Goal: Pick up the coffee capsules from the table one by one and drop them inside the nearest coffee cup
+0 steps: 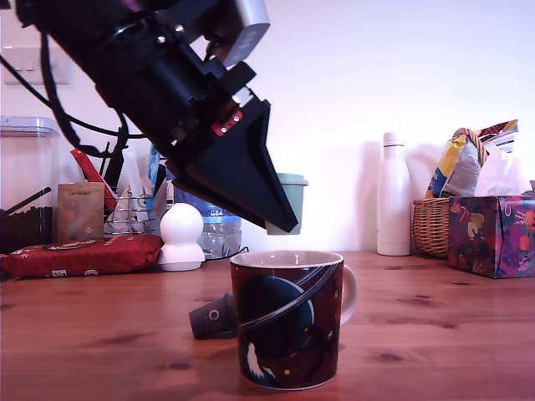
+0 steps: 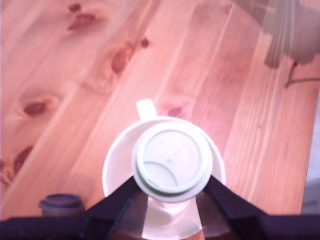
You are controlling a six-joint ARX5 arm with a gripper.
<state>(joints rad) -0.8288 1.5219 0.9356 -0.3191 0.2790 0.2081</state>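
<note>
Mint-green capsule [image 2: 171, 161] is clamped in the claw [image 2: 170, 192], held directly above the mug [image 1: 288, 322]. Dark grey capsule [image 1: 211, 317] is seen lying on the tabletop [image 1: 435, 334] beside the mug.

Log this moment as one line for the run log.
hand: shut on mint capsule | position: above mug opening | grey capsule: on its side on table, behind mug | step: drop pending
</note>
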